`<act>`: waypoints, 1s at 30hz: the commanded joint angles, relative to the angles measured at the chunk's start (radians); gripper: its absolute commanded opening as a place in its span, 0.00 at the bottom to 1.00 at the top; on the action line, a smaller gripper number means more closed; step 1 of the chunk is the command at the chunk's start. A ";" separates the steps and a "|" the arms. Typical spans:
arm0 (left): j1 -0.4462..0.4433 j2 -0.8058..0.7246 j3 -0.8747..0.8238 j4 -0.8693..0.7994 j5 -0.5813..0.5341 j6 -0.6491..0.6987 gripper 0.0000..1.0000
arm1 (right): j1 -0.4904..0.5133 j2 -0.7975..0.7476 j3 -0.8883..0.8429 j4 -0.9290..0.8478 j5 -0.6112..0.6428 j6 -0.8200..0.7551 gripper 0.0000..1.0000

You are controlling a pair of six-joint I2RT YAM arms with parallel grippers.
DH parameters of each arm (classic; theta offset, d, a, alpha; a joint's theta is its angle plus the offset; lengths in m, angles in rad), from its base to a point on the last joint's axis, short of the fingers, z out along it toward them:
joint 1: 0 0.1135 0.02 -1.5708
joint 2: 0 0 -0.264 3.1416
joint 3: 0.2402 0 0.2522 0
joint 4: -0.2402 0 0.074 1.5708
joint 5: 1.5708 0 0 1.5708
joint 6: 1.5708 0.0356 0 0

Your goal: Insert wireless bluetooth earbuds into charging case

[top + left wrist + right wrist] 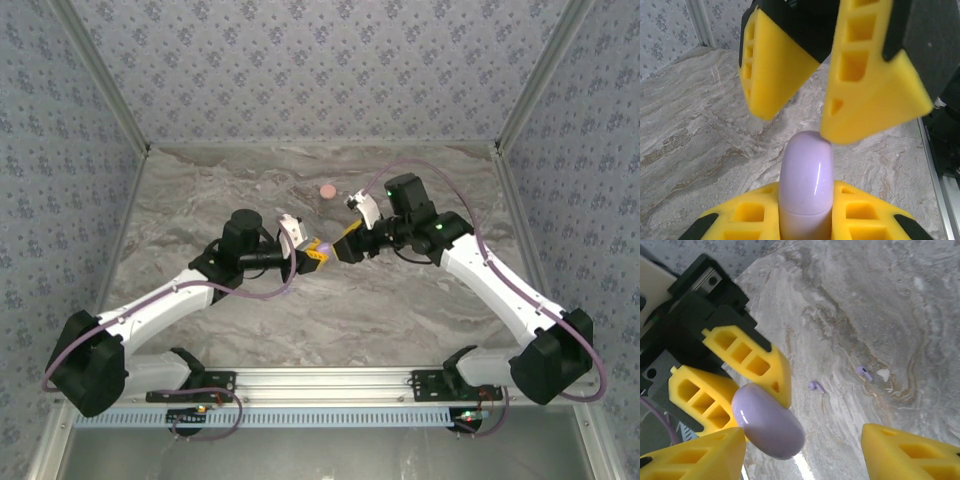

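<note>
My left gripper (805, 194) is shut on the lavender charging case (806, 175), which stands up between its yellow fingers, a seam showing low on its shell. In the top view this gripper (316, 250) meets my right gripper (345, 247) at the table's middle. The right gripper (802, 439) is open, its fingers (867, 95) straddling the case (767, 424), and one tip touches the case's rounded top. Two lavender earbuds (815, 386) (863, 372) lie loose on the marble beyond it.
A salmon-pink round disc (327, 190) lies on the marble table (200, 200) behind the grippers. Patterned walls close in the back and sides. A metal rail (330, 380) runs along the near edge between the arm bases.
</note>
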 commanded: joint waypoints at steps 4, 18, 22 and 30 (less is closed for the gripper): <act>-0.005 -0.008 0.043 0.023 0.052 -0.016 0.12 | 0.022 0.029 0.032 -0.038 -0.045 -0.044 0.61; -0.003 0.012 0.060 0.007 0.056 -0.049 0.12 | 0.041 0.047 0.079 -0.043 -0.072 -0.054 0.29; 0.002 0.033 0.075 0.009 0.054 -0.088 0.12 | 0.041 0.041 0.079 -0.040 -0.064 -0.054 0.23; 0.020 0.080 0.108 0.008 0.055 -0.169 0.16 | 0.041 0.011 0.072 -0.026 -0.046 -0.050 0.18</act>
